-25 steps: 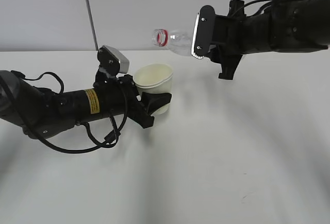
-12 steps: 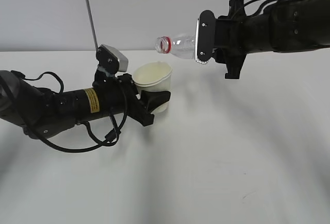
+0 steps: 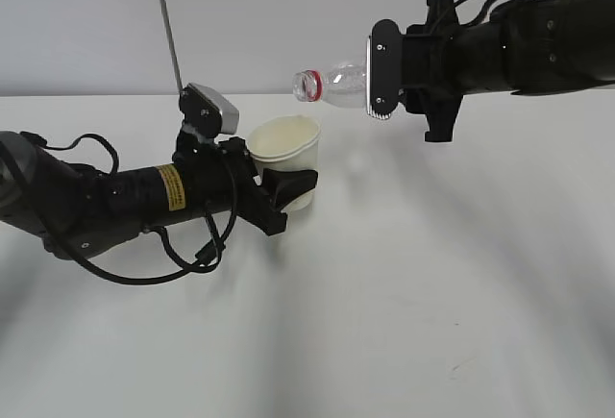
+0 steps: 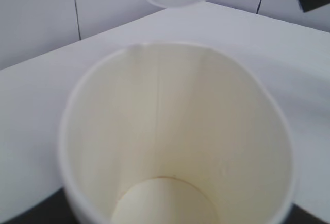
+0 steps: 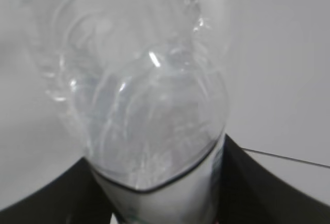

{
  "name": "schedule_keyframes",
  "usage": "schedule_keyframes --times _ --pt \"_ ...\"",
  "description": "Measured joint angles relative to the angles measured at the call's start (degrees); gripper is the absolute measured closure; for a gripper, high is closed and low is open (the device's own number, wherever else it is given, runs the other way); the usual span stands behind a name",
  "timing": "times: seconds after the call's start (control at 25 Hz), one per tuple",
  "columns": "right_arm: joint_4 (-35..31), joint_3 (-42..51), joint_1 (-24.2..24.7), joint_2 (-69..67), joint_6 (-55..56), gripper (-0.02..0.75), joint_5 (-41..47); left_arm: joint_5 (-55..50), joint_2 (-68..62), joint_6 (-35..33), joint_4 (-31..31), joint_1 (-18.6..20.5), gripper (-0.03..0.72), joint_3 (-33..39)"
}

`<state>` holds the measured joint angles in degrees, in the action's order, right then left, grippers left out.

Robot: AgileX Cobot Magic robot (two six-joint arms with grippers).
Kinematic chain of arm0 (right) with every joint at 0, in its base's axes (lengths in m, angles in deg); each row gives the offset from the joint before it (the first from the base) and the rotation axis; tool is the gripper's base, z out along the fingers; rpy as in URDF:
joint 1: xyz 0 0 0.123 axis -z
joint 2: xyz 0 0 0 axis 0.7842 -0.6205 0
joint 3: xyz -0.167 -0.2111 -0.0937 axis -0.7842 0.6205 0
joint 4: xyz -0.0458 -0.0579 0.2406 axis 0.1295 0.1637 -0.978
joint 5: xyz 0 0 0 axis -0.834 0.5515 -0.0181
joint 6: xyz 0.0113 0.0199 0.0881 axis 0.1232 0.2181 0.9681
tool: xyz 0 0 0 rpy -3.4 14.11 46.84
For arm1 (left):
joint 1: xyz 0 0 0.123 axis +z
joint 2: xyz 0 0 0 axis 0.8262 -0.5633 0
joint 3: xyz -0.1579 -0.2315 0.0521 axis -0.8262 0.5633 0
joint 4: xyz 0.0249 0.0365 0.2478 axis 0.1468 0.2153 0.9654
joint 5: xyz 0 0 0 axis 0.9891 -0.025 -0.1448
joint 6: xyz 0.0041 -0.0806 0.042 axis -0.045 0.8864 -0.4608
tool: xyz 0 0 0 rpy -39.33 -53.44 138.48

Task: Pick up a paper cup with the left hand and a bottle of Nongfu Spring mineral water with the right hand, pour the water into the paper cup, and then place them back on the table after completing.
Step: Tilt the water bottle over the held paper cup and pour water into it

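Note:
My left hand, the arm with the yellow sticker (image 3: 170,188), has its gripper (image 3: 288,184) shut on the cream paper cup (image 3: 285,149) and holds it upright just above the table (image 3: 404,293). In the left wrist view the cup (image 4: 175,131) fills the frame; I cannot tell if it holds water. My right hand's gripper (image 3: 378,82) is shut on the clear bottle (image 3: 338,82), held nearly level. Its red-ringed mouth (image 3: 307,84) points left, above the cup's right rim. No stream shows. In the right wrist view the bottle (image 5: 149,116) sits between black fingers (image 5: 46,195).
The white table spreads wide in front and to the right, with a faint scuff mark (image 3: 459,365) near the front. A grey wall with a vertical seam (image 3: 165,24) stands behind. Cables loop from the left arm (image 3: 173,264).
The bottle has swung from mouth slightly raised to about level, its mouth now a little lower and further right. The right gripper has shifted slightly right. The cup and left arm have stayed still.

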<state>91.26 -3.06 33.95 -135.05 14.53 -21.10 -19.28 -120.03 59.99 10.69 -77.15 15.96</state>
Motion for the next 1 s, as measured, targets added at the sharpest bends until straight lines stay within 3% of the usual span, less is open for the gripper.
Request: schedule_keyframes --times 1.0 --pt "7.32 -1.02 0.00 0.00 -0.13 0.363 1.30 0.00 0.00 0.00 -0.05 0.00 0.323 0.00"
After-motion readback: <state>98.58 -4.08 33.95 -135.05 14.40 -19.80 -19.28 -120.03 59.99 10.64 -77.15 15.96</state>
